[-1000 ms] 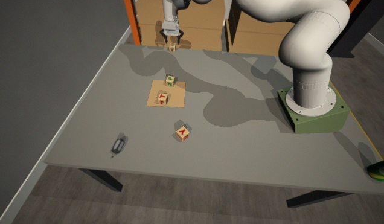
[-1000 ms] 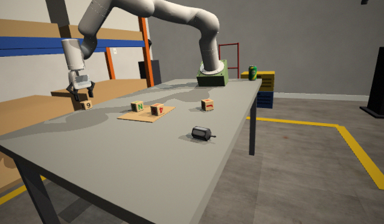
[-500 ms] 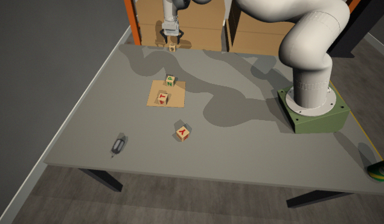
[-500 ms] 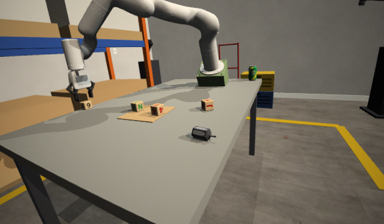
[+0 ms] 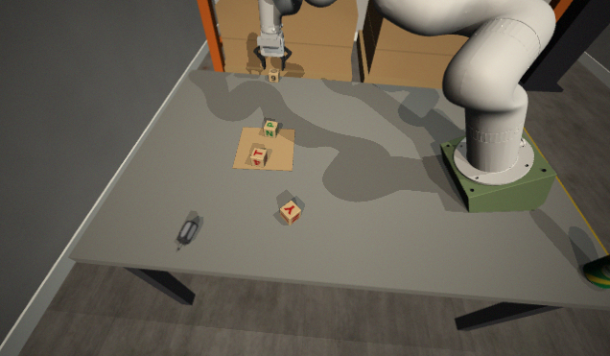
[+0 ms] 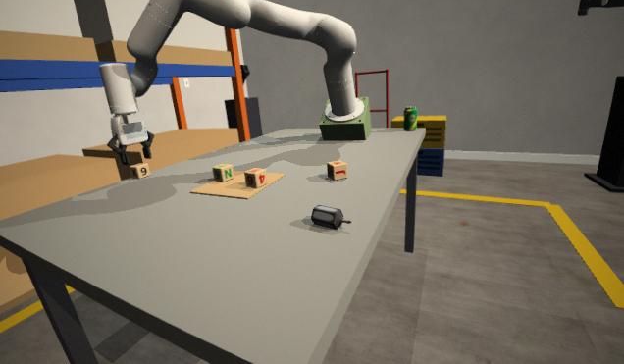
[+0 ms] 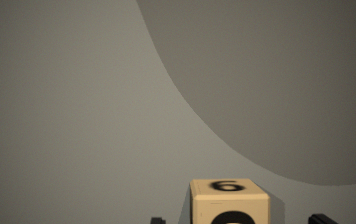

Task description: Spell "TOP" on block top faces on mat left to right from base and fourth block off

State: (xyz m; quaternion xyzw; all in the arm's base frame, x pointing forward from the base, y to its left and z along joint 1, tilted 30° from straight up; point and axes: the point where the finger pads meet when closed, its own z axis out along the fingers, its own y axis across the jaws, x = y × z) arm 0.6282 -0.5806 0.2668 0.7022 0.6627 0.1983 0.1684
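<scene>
My gripper (image 5: 273, 67) (image 6: 136, 160) (image 7: 235, 220) is open, just above a block marked 9 on one side (image 5: 273, 76) (image 6: 141, 171) (image 7: 230, 204); its fingers are on either side in the wrist view. There, a 6 shows on another side, and a round black character on its top is cut off. The T block (image 5: 259, 156) (image 6: 255, 178) stands on the tan mat (image 5: 281, 158) (image 6: 223, 190), T up. The P block (image 5: 270, 129) (image 6: 223, 173) stands at the mat's far edge in the top view, P up, apart from the T block. The Y block (image 5: 290, 212) (image 6: 337, 170) is off the mat.
A small dark motor (image 5: 187, 232) (image 6: 327, 217) lies near the front left of the table in the top view. A green can (image 5: 599, 273) (image 6: 410, 119) stands beyond the robot base (image 5: 508, 192) (image 6: 344, 130). The 9-marked block is near the table's far edge.
</scene>
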